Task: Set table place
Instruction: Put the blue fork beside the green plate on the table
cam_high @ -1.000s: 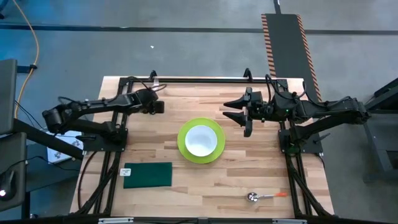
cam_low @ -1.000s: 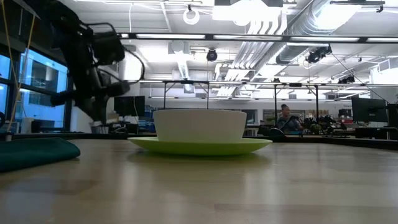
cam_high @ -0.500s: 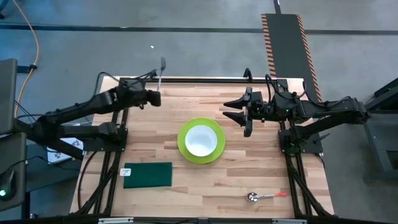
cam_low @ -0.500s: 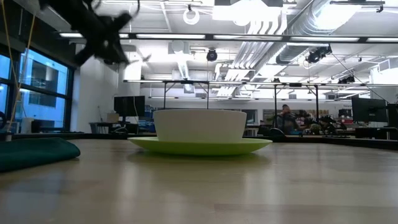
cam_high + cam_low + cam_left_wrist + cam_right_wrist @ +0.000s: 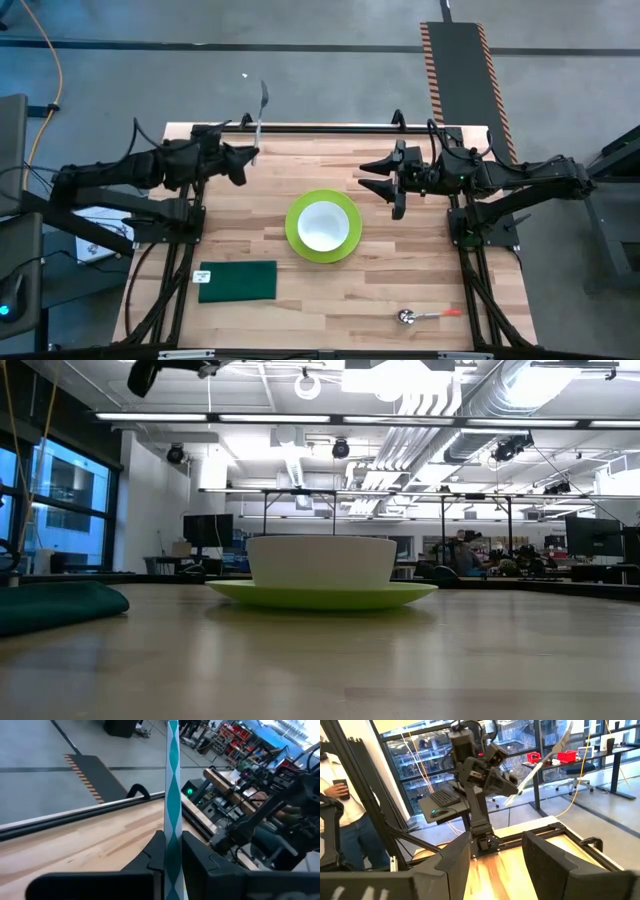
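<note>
My left gripper (image 5: pixel 243 157) hangs high over the far left of the wooden table (image 5: pixel 400 280), shut on a piece of cutlery (image 5: pixel 260 112) with a teal handle (image 5: pixel 172 780) and a silver end (image 5: pixel 542 760). Only the left arm shows in the low view (image 5: pixel 160 370), at the top. A white bowl (image 5: pixel 322 224) stands in a green plate (image 5: pixel 296 238) at the table's middle. My right gripper (image 5: pixel 385 186) is open and empty above the far right of the table. My left gripper pinches the cutlery's teal handle (image 5: pixel 172 851) between its two fingers (image 5: pixel 156 851). The cutlery sticks out past the fingertips and slants up toward the table's far edge, silver end uppermost. It is lifted clear of the table.
A folded dark green cloth (image 5: pixel 237 281) lies near the front left, also in the low view (image 5: pixel 55 605). A spoon with an orange handle (image 5: pixel 428 316) lies near the front right. A black frame bar (image 5: pixel 320 127) runs along the far edge. A person (image 5: pixel 337 805) stands beyond the table.
My left gripper has risen, from beside the bowl's height to the top of the low view, and has moved a little toward the table's far edge. It stays shut on the cutlery, which now points up past the far edge.
</note>
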Robot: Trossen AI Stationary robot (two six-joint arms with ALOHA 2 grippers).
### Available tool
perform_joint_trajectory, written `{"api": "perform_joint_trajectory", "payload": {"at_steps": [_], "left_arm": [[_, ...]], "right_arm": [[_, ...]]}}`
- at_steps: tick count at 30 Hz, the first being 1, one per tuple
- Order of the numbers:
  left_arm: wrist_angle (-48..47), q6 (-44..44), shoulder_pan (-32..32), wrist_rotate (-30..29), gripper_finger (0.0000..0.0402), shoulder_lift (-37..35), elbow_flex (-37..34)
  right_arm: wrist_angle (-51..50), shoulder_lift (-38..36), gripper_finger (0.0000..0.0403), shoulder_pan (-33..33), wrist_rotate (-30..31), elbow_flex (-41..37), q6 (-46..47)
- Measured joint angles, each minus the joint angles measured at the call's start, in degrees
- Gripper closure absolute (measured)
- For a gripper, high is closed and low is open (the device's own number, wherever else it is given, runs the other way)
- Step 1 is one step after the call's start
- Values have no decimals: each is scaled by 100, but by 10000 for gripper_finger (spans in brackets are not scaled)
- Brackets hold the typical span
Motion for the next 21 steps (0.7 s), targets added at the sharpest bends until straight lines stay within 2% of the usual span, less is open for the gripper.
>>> {"api": "perform_joint_trajectory", "payload": {"at_steps": [4,7,10,15,18,21], "left_arm": [[26,-150,-547,-510,378,227,76],[253,-142,-884,-475,378,409,110],[974,165,-1218,-26,378,492,112],[2476,1314,-1664,856,370,484,114],[3105,2050,-1884,1010,373,480,116],[3283,2590,-1968,1021,378,480,119]], "right_arm": [[22,1,233,0,2,0,5],[40,15,233,0,8,0,13],[46,56,233,0,20,0,15],[82,122,233,0,20,0,15],[225,166,233,0,4,0,47],[632,243,233,0,-169,2,222]]}}
